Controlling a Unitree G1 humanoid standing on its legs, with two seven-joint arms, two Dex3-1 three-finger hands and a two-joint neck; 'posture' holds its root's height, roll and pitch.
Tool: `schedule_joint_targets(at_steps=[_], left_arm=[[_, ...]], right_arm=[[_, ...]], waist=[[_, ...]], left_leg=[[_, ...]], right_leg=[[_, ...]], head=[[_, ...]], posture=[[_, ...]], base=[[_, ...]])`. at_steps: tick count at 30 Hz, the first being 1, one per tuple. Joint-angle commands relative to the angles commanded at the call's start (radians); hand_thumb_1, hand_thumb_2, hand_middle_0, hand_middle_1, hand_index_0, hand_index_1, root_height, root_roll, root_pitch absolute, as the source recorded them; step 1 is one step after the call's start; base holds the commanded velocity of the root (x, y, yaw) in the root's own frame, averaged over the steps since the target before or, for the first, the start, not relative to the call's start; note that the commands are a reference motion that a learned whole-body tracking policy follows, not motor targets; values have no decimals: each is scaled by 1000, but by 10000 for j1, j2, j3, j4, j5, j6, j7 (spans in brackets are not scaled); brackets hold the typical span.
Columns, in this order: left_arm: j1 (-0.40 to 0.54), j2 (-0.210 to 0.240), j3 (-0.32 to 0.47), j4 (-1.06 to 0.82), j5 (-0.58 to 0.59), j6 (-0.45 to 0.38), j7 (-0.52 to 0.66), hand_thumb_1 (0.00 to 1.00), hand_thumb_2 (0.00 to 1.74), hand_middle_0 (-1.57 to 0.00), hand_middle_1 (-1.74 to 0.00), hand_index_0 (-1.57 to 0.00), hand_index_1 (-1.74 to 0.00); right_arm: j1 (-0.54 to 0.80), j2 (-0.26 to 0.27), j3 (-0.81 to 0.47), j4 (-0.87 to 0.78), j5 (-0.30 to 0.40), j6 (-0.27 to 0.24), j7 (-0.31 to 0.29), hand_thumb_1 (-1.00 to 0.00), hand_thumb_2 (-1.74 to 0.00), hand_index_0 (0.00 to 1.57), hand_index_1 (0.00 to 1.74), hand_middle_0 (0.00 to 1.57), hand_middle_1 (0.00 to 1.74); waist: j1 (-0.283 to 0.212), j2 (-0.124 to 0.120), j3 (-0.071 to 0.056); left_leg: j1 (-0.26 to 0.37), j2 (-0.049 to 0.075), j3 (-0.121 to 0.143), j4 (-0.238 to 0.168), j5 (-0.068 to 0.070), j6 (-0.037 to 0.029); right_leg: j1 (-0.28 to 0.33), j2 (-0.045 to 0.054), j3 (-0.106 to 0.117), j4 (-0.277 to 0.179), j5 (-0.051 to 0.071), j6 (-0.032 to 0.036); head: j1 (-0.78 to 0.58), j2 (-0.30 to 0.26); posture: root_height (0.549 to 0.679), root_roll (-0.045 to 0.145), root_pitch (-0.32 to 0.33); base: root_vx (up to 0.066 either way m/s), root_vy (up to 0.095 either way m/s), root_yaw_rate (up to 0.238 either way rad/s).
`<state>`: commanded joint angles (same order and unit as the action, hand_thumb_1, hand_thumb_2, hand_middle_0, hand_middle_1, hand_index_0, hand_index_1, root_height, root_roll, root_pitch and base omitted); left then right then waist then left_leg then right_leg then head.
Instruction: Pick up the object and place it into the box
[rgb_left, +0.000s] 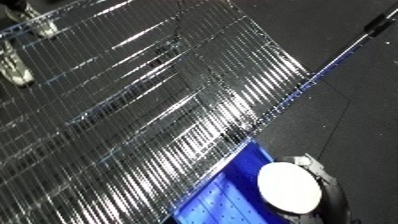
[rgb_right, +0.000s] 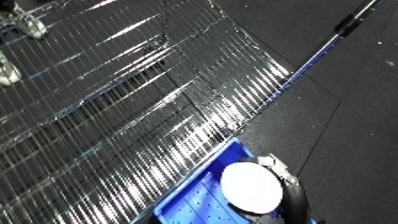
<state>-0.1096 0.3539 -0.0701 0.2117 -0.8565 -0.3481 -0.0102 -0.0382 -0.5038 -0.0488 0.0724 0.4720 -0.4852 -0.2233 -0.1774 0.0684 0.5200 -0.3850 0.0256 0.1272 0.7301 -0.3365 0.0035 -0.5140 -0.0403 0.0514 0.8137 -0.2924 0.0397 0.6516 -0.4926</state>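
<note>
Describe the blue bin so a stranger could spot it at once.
Start from the large shiny wire-mesh surface that fills most of the view. Follow its lower right edge down to the bottom: the blue bin sits there, the only brightly coloured thing, with a round white object over it.

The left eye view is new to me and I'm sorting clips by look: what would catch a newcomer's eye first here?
First, the shiny wire mesh surface, which runs tilted across most of the picture, glinting with light streaks. Next, the bright blue bin at the lower edge, beside the mesh's border. A round white object shows over the bin's right side against the dark floor. The robot's dark hand is visible.
</note>
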Motion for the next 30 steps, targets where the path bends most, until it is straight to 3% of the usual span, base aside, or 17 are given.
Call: schedule_joint_targets(at_steps=[6,12,21,30], left_arm=[[-23,-88,-205,305,-82,-151,-91,1000,1740,-1570,-1740,-1570,-1740],[-127,-148,-447,425,-154,-242,-95,1000,1740,-1570,-1740,-1570,-1740],[-295,-216,-589,662,-177,-345,-104,1000,1740,-1570,-1740,-1570,-1740],[-301,-191,-639,730,-237,-297,-232,1000,1740,-1570,-1740,-1570,-1740]], right_arm=[[31,-224,-22,769,379,-241,48,-750,-1305,1178,1305,1178,1305],[-136,-281,151,1019,604,-205,101,-450,-783,706,783,706,783],[-246,-240,282,1870,885,-389,168,0,0,0,0,0,0],[-258,-236,272,2461,1036,-496,241,0,0,0,0,0,0]], waist=[[-34,122,0],[-2,229,0],[41,326,0],[94,383,0]], left_leg=[[124,-142,24,-95,31,-52],[88,-257,0,-179,89,-71],[2,-322,-9,-152,131,-107],[19,-375,-39,-160,203,-124]], right_leg=[[97,0,7,-122,-14,-68],[5,12,26,-140,10,-95],[-85,0,28,-39,-18,-115],[-47,-25,19,-49,-19,-144]], head=[[346,-114],[464,-231],[677,-374],[709,-488]], posture=[[636,100,19],[636,104,24],[635,106,28],[636,108,26]], base=[[-3,22,8],[-21,6,36],[-4,9,8],[7,1,23]])
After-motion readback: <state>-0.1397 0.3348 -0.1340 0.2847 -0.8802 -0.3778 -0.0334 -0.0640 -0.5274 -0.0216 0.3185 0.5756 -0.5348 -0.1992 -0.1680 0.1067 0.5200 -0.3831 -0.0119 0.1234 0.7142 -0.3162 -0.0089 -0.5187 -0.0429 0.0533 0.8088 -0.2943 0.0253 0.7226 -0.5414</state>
